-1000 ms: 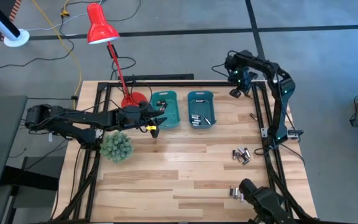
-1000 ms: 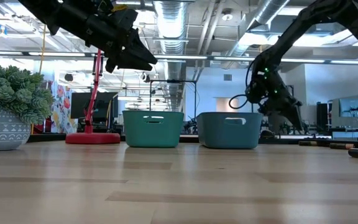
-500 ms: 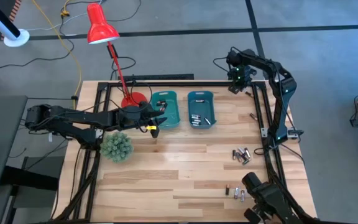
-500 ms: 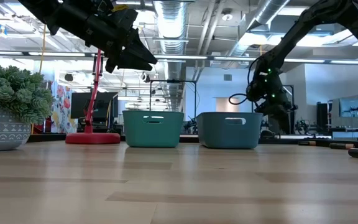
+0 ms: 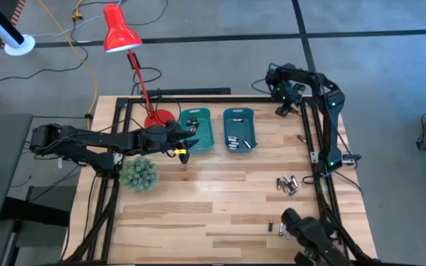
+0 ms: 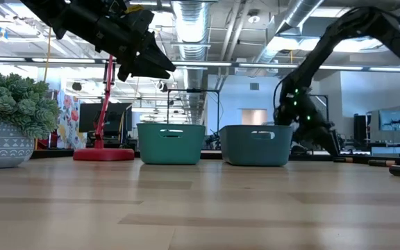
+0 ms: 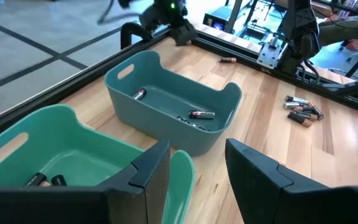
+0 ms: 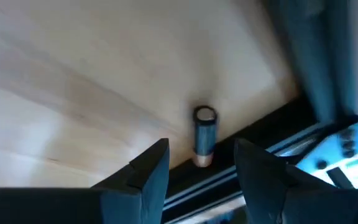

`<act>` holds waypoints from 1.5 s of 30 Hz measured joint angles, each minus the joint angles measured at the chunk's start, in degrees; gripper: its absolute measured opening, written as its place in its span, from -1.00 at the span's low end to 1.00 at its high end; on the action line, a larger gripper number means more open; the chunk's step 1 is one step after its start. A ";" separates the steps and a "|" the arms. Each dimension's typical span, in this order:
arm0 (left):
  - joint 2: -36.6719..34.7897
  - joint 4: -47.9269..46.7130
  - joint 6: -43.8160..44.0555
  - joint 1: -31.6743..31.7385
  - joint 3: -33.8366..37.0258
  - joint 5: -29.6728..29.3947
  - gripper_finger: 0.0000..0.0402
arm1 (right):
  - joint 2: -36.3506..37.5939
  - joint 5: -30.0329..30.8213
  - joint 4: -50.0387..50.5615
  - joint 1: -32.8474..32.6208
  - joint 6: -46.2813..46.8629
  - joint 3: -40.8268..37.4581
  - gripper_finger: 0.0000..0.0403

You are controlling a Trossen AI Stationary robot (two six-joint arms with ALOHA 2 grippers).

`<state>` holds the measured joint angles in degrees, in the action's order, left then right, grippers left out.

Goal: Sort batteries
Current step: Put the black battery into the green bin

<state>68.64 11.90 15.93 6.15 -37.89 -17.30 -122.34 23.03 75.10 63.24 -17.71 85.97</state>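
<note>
Dark right gripper [image 8: 197, 165] fingers parted above one battery [image 8: 204, 135] on the wooden tabletop [image 5: 213, 207] edge, left gripper [image 7: 197, 168] open over teal bins [image 7: 166, 115]

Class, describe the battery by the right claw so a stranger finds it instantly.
Find the table's back right corner, where the right claw hovers open. Beneath it, one battery lies beside the black frame rail, alone, unlike the cluster of batteries farther forward.
</note>
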 joint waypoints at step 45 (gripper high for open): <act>0.00 0.00 1.70 -0.02 -0.02 -0.02 -0.25 | 9.85 -8.72 7.70 -2.20 6.98 1.68 -0.92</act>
<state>68.64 11.90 17.62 6.13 -37.91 -17.32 -112.49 14.31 82.80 61.05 -10.72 87.66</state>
